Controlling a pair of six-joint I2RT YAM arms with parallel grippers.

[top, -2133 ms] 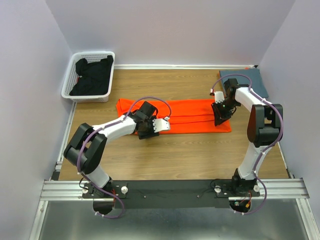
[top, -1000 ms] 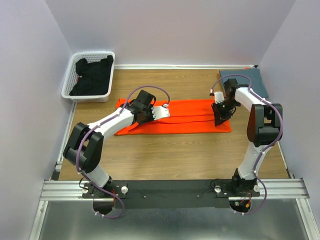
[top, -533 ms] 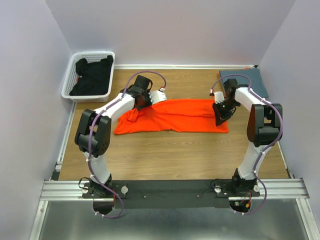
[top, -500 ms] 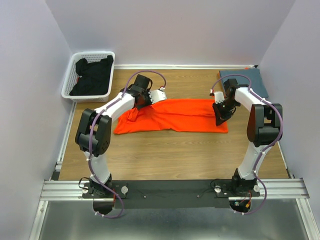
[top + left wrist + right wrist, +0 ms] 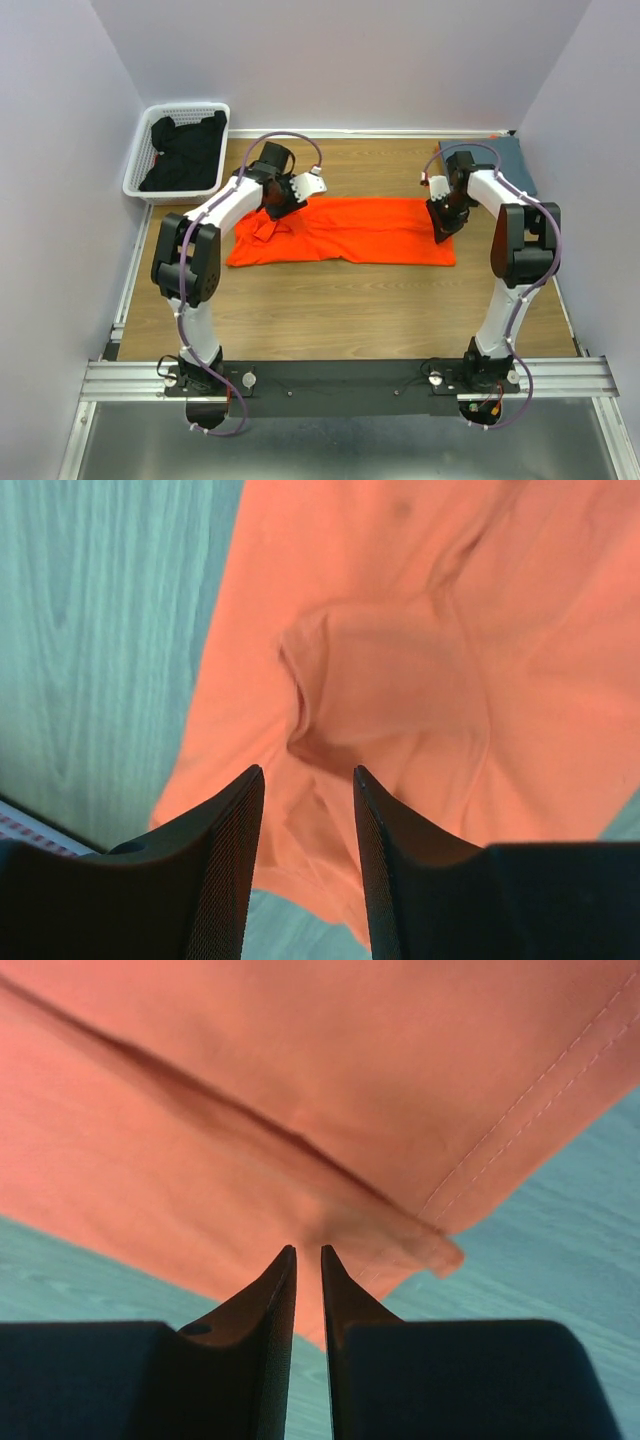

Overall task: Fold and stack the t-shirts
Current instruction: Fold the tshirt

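Observation:
The bright orange t-shirt (image 5: 370,230) lies spread across the middle of the wooden table, bunched and wrinkled at its left end. My left gripper (image 5: 281,204) hovers over that bunched end. In the left wrist view the left gripper (image 5: 308,770) is open and holds nothing, with rumpled orange cloth (image 5: 400,680) below it. My right gripper (image 5: 441,231) is at the shirt's right end. In the right wrist view the right gripper (image 5: 308,1248) is nearly shut over the orange shirt near its corner. The slate blue-grey t-shirt (image 5: 518,160) lies folded at the back right corner.
A white basket (image 5: 140,182) holding dark cloth (image 5: 185,150) stands at the back left. Bare wooden table (image 5: 340,310) stretches between the shirt and the arm bases. Walls close the left, back and right sides.
My left gripper moved from the shirt's near left side to the back left, dragging cloth with it and leaving it bunched. The right gripper has barely moved.

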